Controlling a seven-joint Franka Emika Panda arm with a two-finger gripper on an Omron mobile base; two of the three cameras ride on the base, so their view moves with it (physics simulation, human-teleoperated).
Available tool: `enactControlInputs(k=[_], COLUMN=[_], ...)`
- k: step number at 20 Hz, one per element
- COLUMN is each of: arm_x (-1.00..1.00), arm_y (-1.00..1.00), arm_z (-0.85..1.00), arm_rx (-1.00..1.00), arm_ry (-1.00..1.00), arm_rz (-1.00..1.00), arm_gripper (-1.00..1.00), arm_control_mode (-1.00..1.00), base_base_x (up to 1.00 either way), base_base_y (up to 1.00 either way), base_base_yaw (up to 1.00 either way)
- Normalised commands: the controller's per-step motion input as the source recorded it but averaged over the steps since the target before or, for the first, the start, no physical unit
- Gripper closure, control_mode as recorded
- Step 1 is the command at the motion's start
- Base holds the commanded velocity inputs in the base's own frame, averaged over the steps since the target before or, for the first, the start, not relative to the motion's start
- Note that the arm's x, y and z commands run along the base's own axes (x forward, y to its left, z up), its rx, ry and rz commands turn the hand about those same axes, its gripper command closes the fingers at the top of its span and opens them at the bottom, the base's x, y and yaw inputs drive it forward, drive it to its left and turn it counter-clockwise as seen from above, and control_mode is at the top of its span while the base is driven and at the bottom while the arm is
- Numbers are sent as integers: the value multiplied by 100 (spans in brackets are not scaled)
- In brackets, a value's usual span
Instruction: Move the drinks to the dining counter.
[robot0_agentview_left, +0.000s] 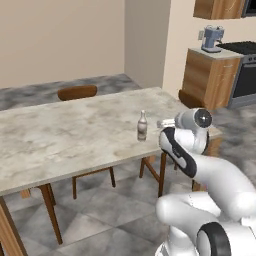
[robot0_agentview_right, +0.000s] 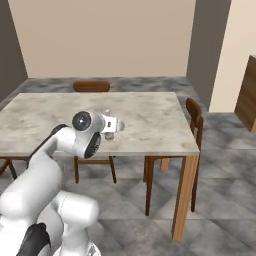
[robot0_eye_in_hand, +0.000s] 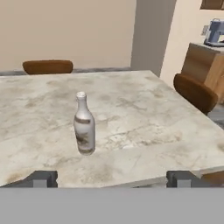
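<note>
A slim whitish bottle (robot0_eye_in_hand: 84, 127) with a brownish label stands upright on the dining counter (robot0_eye_in_hand: 144, 113), a marble-topped table with wooden legs. It is near the table's front edge (robot0_agentview_left: 65, 135), and nothing touches it. My gripper (robot0_eye_in_hand: 113, 179) is open and level with the table edge, a short way back from the bottle. Its two dark fingertips (robot0_eye_in_hand: 43, 178) stand wide apart with nothing between them. In the left base view the bottle (robot0_agentview_left: 142, 126) is just left of the gripper (robot0_agentview_left: 161, 123). In the right base view the hand (robot0_agentview_right: 117, 125) hovers over the table's front edge (robot0_agentview_right: 150, 120).
Wooden chairs stand at the far side (robot0_agentview_left: 77, 92) (robot0_eye_in_hand: 47, 66) and at the right end (robot0_agentview_right: 196, 117) (robot0_eye_in_hand: 194, 92) of the table. A wooden cabinet with a blue coffee machine (robot0_agentview_left: 212, 39) and a stove (robot0_agentview_left: 245, 70) lie beyond to the right. Much of the tabletop is bare.
</note>
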Motion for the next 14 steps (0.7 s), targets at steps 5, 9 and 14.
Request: enactControlInputs(k=[5, 9, 14], arm_x=[0, 0, 0], arm_y=[0, 0, 0], arm_z=[0, 0, 0], arm_rx=[0, 0, 0], arm_ry=[0, 0, 0], arm_rz=[0, 0, 0], arm_gripper=[-100, -100, -100], arm_control_mode=[100, 100, 100], base_base_x=[-43, 0, 1], base_base_y=[-18, 0, -2], base_base_yaw=[-69, -100, -100])
